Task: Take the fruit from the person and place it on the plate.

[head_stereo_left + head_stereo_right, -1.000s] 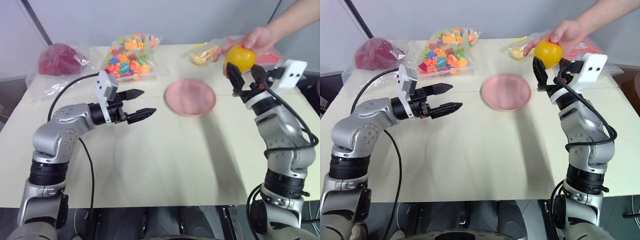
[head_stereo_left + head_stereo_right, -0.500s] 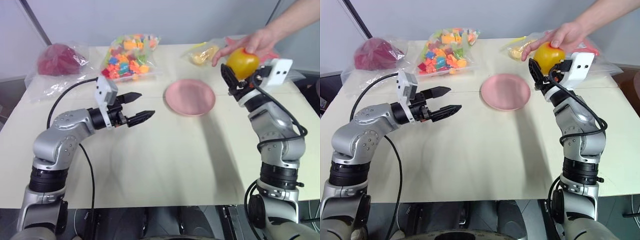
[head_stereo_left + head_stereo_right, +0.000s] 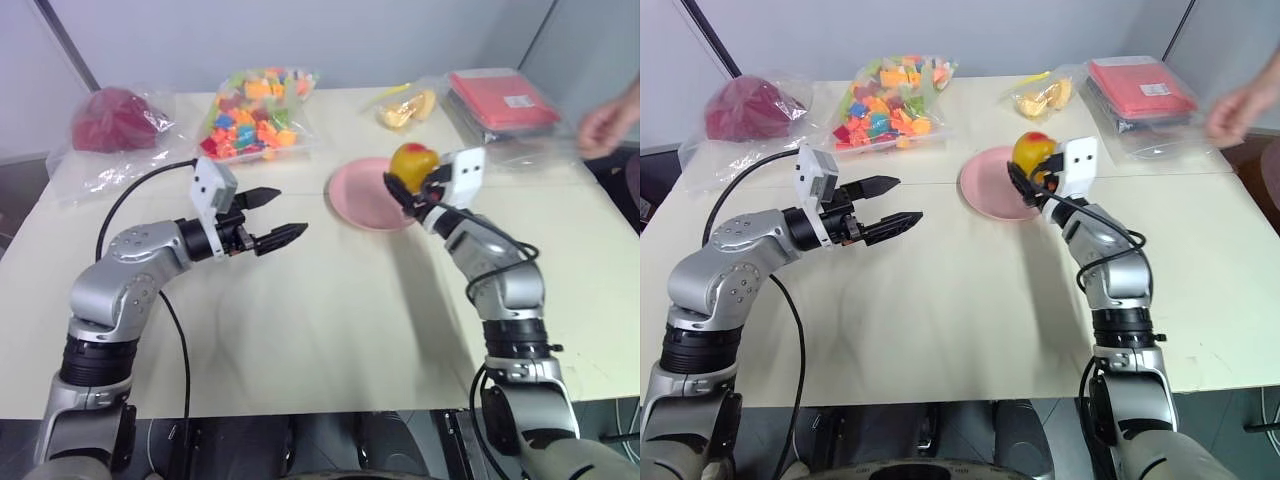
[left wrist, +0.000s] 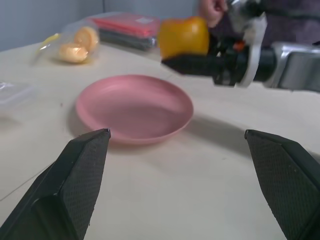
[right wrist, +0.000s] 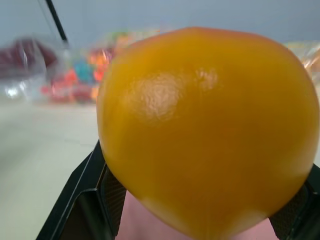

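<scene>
Two black fingers of my right gripper (image 3: 408, 185) are clamped on the fruit (image 3: 413, 163), which I hold well above the right rim of the pink plate (image 3: 362, 195). What matters for the release is the horizontal relation: the fruit hangs over the plate's edge rather than its middle, so I judge a short push toward the plate's centre and a drop are needed before I let go. Being round, the fruit has no long axis to line up. Its skin is smooth, glossy yellow-orange with a red blush on top, so it may roll once freed; the plate is shallow and plain with a low lip. My left gripper (image 3: 283, 213) hovers over the bare surface, well apart from the plate, fingers spread wide and empty. At the far right the person's hand (image 3: 606, 123) is clear of the fruit.
</scene>
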You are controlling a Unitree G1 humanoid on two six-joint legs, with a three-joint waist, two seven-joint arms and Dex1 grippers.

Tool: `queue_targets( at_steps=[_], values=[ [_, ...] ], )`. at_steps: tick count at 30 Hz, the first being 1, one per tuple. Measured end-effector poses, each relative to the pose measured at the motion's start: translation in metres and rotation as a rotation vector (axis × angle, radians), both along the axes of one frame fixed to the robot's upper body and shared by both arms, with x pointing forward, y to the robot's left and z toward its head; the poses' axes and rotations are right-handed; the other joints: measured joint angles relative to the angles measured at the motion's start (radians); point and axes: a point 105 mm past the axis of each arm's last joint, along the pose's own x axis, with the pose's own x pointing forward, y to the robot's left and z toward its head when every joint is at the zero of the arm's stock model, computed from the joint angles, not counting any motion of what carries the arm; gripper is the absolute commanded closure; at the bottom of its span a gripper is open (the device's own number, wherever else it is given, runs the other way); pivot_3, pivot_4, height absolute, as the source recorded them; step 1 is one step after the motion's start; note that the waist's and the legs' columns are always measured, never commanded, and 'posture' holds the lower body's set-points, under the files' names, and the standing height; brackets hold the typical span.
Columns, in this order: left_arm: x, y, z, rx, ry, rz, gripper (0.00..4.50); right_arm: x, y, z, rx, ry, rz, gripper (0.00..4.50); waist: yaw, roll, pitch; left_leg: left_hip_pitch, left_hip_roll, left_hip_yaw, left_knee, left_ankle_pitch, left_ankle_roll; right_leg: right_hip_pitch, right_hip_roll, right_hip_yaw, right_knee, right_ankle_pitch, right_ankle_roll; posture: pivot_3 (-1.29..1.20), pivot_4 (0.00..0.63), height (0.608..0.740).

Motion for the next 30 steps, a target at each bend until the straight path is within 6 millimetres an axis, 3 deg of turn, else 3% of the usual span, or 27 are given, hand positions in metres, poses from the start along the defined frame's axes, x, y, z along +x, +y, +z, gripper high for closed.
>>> queue_targets(
  at_steps=[5, 7, 9, 20, 23, 25, 27, 30],
  values=[
    [0.001, 0.002, -0.011, -0.002, 0.025, 0.030, 0.00, 0.020, 0.005, -0.003, -0.057, -0.002, 0.031, 1.60, -0.008, 0.000, 0.000, 0.000, 0.000, 0.000, -0.001, 0.000, 0.000, -0.001, 0.000, 0.000, 0.000, 0.000, 0.000, 0.00, 0.150, 0.740],
    [0.001, 0.004, -0.011, -0.003, 0.023, 0.043, 0.00, 0.023, 0.003, -0.015, -0.073, 0.029, 0.034, 0.53, -0.008, 0.000, 0.000, 0.000, 0.000, 0.000, -0.001, 0.000, 0.000, 0.000, 0.000, 0.000, 0.000, 0.000, 0.000, 0.00, 0.150, 0.740],
    [-0.001, 0.005, -0.015, -0.003, 0.030, 0.056, 0.00, 0.025, 0.002, -0.023, -0.079, 0.050, 0.038, 0.08, -0.009, 0.000, 0.000, 0.000, 0.000, 0.000, -0.001, 0.000, 0.000, -0.001, 0.000, 0.000, 0.000, 0.000, 0.000, 0.00, 0.150, 0.740],
    [-0.002, 0.005, -0.017, -0.007, 0.030, 0.078, 0.00, 0.027, 0.007, -0.017, -0.086, 0.020, 0.060, 0.08, -0.008, 0.000, 0.000, 0.000, 0.000, 0.000, -0.001, 0.000, 0.000, -0.001, 0.000, 0.000, 0.000, 0.000, 0.000, 0.00, 0.150, 0.740],
    [-0.002, 0.006, -0.018, -0.007, 0.032, 0.082, 0.00, 0.025, 0.007, -0.004, -0.081, -0.018, 0.059, 0.08, -0.009, 0.000, 0.000, 0.000, 0.000, 0.000, -0.001, 0.000, 0.000, -0.001, 0.000, 0.000, 0.000, 0.000, 0.000, 0.00, 0.150, 0.740],
    [-0.002, 0.008, -0.020, -0.010, 0.032, 0.101, 0.00, 0.020, 0.004, 0.014, -0.073, -0.075, 0.051, 0.08, -0.007, 0.000, 0.000, 0.000, 0.000, 0.000, -0.001, 0.000, 0.000, -0.001, 0.000, 0.000, 0.000, 0.000, 0.000, 0.00, 0.150, 0.740],
    [0.002, 0.014, -0.021, -0.014, 0.019, 0.151, 0.00, 0.008, -0.009, 0.040, -0.074, -0.149, 0.028, 0.08, -0.003, 0.000, 0.000, -0.001, 0.000, -0.001, -0.001, 0.000, 0.000, -0.001, -0.001, 0.000, 0.000, 0.000, 0.000, 0.00, 0.150, 0.740],
    [0.006, 0.021, -0.017, -0.026, -0.008, 0.208, 0.00, -0.003, -0.023, 0.053, -0.081, -0.182, -0.004, 0.08, -0.002, 0.000, 0.000, -0.001, 0.000, -0.001, 0.000, 0.000, 0.000, -0.001, -0.001, 0.000, 0.000, 0.000, 0.000, 0.00, 0.150, 0.740]
  ],
)
